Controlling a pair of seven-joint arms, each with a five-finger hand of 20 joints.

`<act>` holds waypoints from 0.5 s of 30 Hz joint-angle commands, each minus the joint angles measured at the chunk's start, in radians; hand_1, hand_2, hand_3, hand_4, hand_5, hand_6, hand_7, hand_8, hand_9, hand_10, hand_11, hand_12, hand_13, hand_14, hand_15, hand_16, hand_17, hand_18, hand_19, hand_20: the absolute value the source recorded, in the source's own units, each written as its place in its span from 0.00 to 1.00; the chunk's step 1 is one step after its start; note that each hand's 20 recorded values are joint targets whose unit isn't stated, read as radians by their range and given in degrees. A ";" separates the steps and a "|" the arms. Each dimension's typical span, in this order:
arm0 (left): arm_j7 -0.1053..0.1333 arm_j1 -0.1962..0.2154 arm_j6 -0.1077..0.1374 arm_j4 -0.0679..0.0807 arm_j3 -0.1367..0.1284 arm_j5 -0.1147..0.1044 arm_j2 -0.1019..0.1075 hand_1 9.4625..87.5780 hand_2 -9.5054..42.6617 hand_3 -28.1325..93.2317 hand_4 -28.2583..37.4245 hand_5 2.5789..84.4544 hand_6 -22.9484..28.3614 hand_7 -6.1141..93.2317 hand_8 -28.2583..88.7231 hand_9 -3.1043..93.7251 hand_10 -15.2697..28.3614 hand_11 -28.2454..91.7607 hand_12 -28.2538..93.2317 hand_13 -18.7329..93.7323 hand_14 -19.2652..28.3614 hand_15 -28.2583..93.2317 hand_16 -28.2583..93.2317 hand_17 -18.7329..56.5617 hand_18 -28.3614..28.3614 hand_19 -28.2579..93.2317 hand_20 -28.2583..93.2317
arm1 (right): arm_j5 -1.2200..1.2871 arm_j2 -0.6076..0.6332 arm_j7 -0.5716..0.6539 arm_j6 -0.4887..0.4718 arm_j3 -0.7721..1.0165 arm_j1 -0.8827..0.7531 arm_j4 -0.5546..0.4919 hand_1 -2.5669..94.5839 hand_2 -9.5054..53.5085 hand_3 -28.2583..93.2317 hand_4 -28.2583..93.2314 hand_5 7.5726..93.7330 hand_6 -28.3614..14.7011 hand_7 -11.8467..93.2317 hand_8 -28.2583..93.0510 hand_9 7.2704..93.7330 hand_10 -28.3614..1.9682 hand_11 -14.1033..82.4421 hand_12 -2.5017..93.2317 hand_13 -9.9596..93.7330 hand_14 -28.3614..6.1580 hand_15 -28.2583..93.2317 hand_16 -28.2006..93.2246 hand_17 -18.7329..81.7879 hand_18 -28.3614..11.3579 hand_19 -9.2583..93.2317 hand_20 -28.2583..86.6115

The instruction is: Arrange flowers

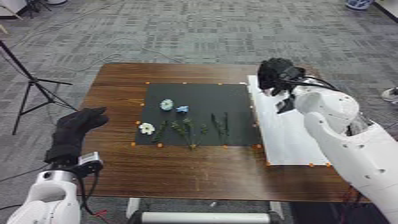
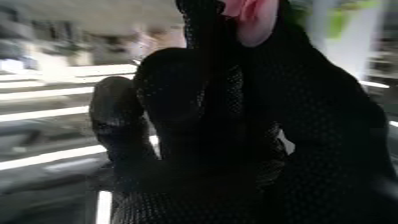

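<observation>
My right hand (image 1: 277, 70) is over the far end of the white sheet (image 1: 298, 140). In the right wrist view, the fingers and thumb of that hand (image 2: 204, 110) pinch a pink flower (image 2: 258, 25), whose lower part the glove hides. On the dark mat (image 1: 200, 92) lie a pale blue flower (image 1: 166, 104), a small blue flower (image 1: 182, 109) and a white flower (image 1: 147, 128). Green stems (image 1: 226, 124) lie farther right on it. My left hand (image 1: 80, 122) is beside the table's left edge, its fingers relaxed and holding nothing.
Orange markers (image 1: 160, 145) line the mat and sheet on the brown table (image 1: 178, 172). A black tripod (image 1: 32, 80) stands on the floor to the left. My right forearm (image 1: 342, 130) crosses above the sheet's right side.
</observation>
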 commanded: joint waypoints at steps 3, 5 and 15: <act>-0.002 -0.027 -0.018 0.007 0.016 0.004 0.004 0.22 0.38 0.81 0.02 0.68 0.48 0.24 0.18 0.64 0.69 0.45 0.37 0.55 0.82 0.48 0.22 0.33 0.74 0.33 0.39 | -0.127 -0.121 -0.181 0.071 -0.165 0.047 -0.025 0.62 0.00 0.78 0.02 0.84 0.70 0.37 0.29 0.96 0.65 0.22 0.43 0.83 0.59 0.77 0.54 0.59 0.14 0.92 0.75; -0.004 -0.026 -0.015 0.007 0.013 0.004 0.004 0.22 0.38 0.81 0.02 0.68 0.48 0.24 0.18 0.64 0.69 0.45 0.37 0.55 0.82 0.48 0.22 0.33 0.74 0.33 0.39 | -0.162 -0.142 -0.221 0.121 -0.193 0.041 0.003 0.62 0.00 0.78 0.02 0.84 0.70 0.37 0.29 0.96 0.65 0.22 0.43 0.82 0.59 0.77 0.54 0.58 0.14 0.92 0.75; -0.015 -0.025 -0.017 0.010 0.009 0.000 0.001 0.22 0.39 0.81 0.01 0.68 0.49 0.24 0.19 0.64 0.69 0.44 0.38 0.56 0.82 0.48 0.23 0.33 0.74 0.33 0.39 | -0.292 -0.255 -0.335 0.263 -0.188 -0.003 0.157 0.62 0.00 0.79 0.02 0.82 0.71 0.38 0.29 0.94 0.66 0.21 0.41 0.81 0.58 0.78 0.54 0.58 0.15 0.91 0.75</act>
